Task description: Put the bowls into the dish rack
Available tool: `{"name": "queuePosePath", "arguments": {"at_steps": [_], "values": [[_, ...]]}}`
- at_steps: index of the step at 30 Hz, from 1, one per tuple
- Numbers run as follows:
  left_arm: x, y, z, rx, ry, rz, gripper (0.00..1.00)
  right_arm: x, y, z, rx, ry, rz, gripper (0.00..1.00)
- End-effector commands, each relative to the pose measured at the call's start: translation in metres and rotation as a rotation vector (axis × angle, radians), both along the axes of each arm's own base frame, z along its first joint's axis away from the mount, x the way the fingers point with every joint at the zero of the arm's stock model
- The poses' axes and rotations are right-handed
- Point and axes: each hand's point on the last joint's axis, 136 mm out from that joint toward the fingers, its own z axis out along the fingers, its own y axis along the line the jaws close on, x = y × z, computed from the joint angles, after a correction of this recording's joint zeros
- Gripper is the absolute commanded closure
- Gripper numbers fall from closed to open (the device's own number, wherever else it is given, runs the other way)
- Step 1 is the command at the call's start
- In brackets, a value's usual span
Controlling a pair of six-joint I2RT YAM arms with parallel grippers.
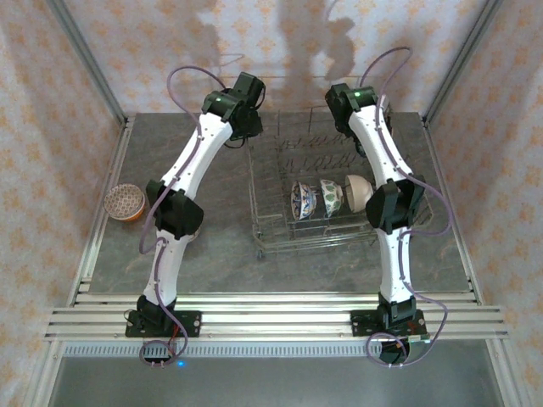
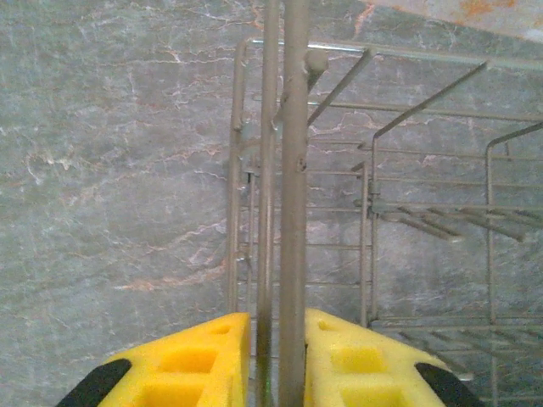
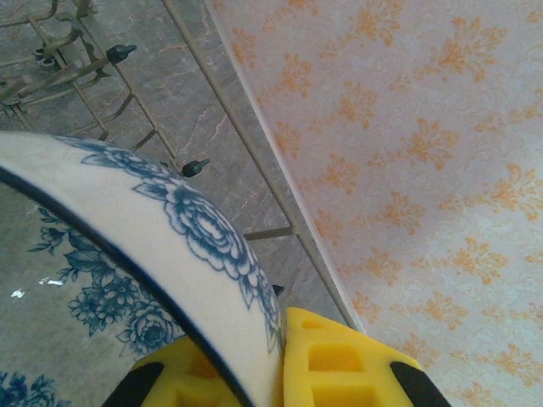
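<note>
**Top external view: three bowls racked, two on the table, one gripped**

Top external view has the dish rack (image 1: 280, 170) on the grey marbled table (image 1: 212, 246), right of centre, between the two arms. Three bowls stand on edge in a row among the tines at its near end: a blue-patterned bowl (image 1: 303, 201), a green floral bowl (image 1: 331, 197) just beside it, and a cream bowl (image 1: 358, 186) partly behind the right arm. An orange bowl (image 1: 125, 202) sits by the table's left edge, well apart from the rack.

Left wrist view looks down the rack's far-left corner. The left gripper (image 2: 276, 331) has its yellow fingers (image 2: 204, 356) drawn in snug on either side of two upright rim wires, clamped on the rack.

Right wrist view shows the right gripper (image 3: 254, 360) pinched on the rim of a blue-flowered bowl (image 3: 170, 220), one finger inside and one outside the white wall. Beyond the bowl lie black-tipped rack tines (image 3: 119, 52), the table edge and the orange-printed wallpaper (image 3: 424, 170).
</note>
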Motion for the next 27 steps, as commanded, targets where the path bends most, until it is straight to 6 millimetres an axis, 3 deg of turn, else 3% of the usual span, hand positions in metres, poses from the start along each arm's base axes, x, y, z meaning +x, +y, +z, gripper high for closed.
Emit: {"name": "queuePosePath", "arguments": {"at_steps": [1,8,16,27], "values": [[-0.008,0.030,0.008,0.033,0.009,0.120,0.85,-0.005,-0.001,0.030,0.004,-0.085,0.013,1.00],[-0.010,0.035,0.017,-0.020,-0.021,0.232,1.00,-0.002,0.001,0.039,0.019,-0.112,0.042,1.00],[-0.025,0.048,0.030,-0.058,-0.061,0.375,1.00,0.002,-0.001,0.049,-0.006,-0.137,0.060,1.00],[-0.053,0.042,0.029,-0.156,-0.101,0.496,1.00,0.016,0.001,0.065,-0.024,-0.217,0.079,1.00]]}}
